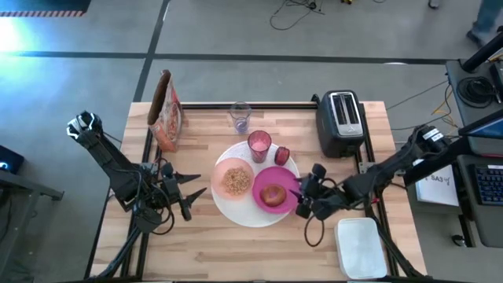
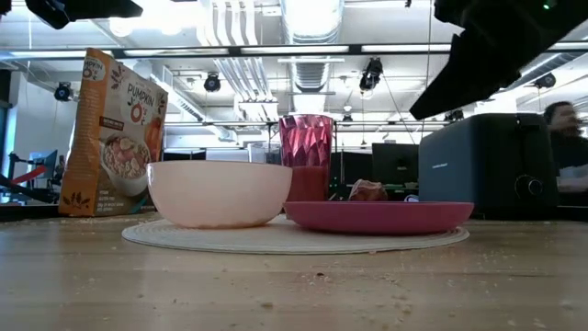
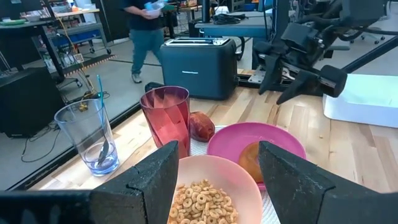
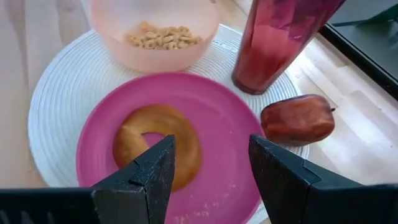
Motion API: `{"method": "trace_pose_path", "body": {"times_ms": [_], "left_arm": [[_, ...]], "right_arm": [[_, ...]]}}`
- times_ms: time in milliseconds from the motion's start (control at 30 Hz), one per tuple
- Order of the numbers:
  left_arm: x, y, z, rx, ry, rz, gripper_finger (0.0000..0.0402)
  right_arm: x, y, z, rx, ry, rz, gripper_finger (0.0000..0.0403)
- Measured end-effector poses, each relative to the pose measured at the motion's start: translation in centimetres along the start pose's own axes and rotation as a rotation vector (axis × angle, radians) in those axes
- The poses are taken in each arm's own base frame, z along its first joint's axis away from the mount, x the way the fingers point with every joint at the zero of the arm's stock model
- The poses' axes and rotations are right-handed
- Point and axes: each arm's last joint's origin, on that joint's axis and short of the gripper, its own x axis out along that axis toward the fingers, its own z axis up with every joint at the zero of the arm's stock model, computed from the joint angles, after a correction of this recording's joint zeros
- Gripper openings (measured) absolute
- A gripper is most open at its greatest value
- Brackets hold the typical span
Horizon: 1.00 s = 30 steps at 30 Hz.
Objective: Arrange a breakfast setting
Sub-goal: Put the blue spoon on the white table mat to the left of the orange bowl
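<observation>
Left gripper (image 1: 192,194) parked at the left of the table, fingers spread wide, nothing in them. Next along, large white round placemat (image 1: 244,214) at table centre, carrying a pale pink bowl (image 1: 233,179) of cereal rings on its left side. Pink translucent faceted cup (image 1: 258,145) upright at the far rim, small dark-red apple-like food (image 1: 282,155) just beside it. Smaller magenta plate (image 1: 277,189) on the right side, golden-brown ring-shaped bun (image 1: 273,194) on it (glossy crust). Right gripper (image 1: 302,198) poised at the magenta plate's right rim, fingers apart, empty.
</observation>
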Motion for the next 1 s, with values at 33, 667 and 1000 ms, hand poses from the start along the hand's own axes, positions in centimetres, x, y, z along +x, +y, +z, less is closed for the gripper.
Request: {"method": "trace_pose_path", "body": {"times_ms": [33, 667, 1000], "left_arm": [[0.0, 0.0, 0.0, 0.000, 0.000, 0.000, 0.0204], [0.0, 0.0, 0.0, 0.001, 0.013, -0.017, 0.0204], [0.0, 0.0, 0.0, 0.001, 0.013, -0.017, 0.0204]], "right_arm": [[-0.1, 0.1, -0.2, -0.007, 0.001, 0.004, 0.0192], [-1.0, -0.7, -2.0, -0.042, -0.031, 0.064, 0.0191], [-1.8, -2.9, -5.4, 0.093, -0.186, 0.194, 0.0191]]}}
